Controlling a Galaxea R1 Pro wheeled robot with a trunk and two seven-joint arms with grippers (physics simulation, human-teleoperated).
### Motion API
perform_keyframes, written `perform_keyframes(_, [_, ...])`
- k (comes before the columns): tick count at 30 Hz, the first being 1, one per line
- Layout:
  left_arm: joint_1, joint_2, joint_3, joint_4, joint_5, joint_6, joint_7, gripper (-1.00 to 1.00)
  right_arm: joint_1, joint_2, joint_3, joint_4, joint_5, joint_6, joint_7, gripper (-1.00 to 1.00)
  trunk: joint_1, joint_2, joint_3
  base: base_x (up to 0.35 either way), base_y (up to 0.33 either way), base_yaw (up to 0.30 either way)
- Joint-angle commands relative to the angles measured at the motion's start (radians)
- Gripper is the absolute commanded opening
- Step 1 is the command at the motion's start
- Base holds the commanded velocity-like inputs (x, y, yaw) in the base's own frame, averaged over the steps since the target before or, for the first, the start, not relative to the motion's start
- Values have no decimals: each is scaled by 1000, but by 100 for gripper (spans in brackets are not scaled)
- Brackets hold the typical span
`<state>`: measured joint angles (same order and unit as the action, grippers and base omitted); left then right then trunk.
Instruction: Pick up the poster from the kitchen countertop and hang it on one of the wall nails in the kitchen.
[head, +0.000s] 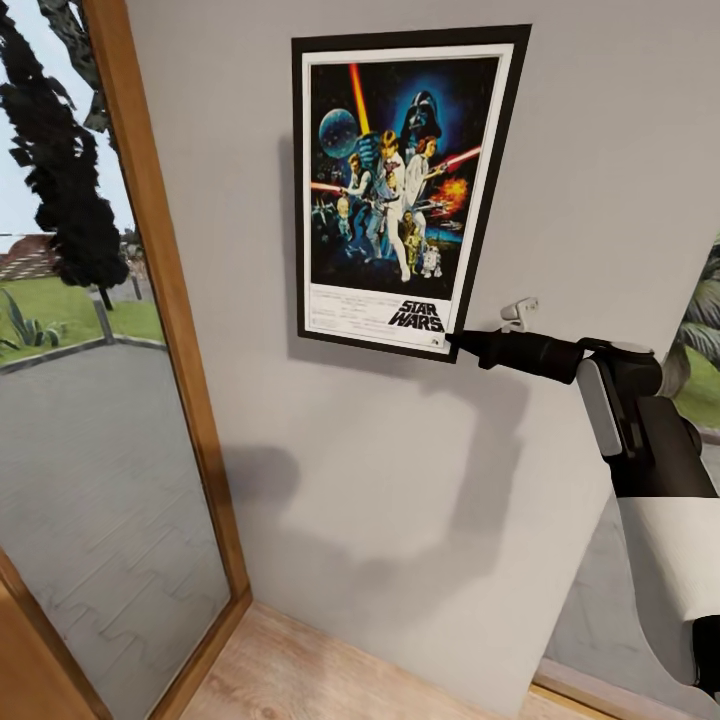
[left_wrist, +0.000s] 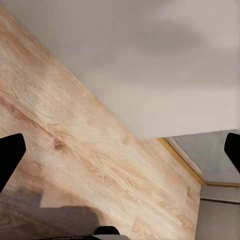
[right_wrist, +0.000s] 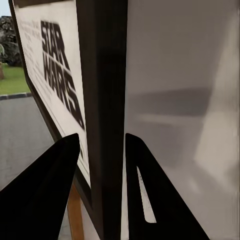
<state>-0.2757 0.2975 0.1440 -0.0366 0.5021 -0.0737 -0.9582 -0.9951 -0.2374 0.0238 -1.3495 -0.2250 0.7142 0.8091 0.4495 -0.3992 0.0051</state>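
The Star Wars poster stands upright and slightly tilted, just in front of the grey wall. My right gripper is shut on its lower right corner, below the logo. In the right wrist view the two black fingers pinch the poster's black frame edge between them. A small pale wall nail sticks out just right of that corner, above my right arm. My left gripper is open over the wooden floor, with nothing between its fingers. The kitchen countertop is out of view.
A tall glass pane in a wooden frame runs down the left side, with lawn and trees beyond. Another window with a plant lies behind my right arm. Light wood floor meets the wall base.
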Motion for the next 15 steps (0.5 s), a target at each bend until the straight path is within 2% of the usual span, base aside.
perform_keyframes(1, [0,0,8,1,-10,-8,-2,100,0,-1,1,0,-7,7,2,-100,1,-1,0,76,-32,0])
perform_keyframes(15, [0,0,8,1,-10,-8,-2,100,0,-2,1,0,-8,7,2,-100,1,-1,0,17,-6,0])
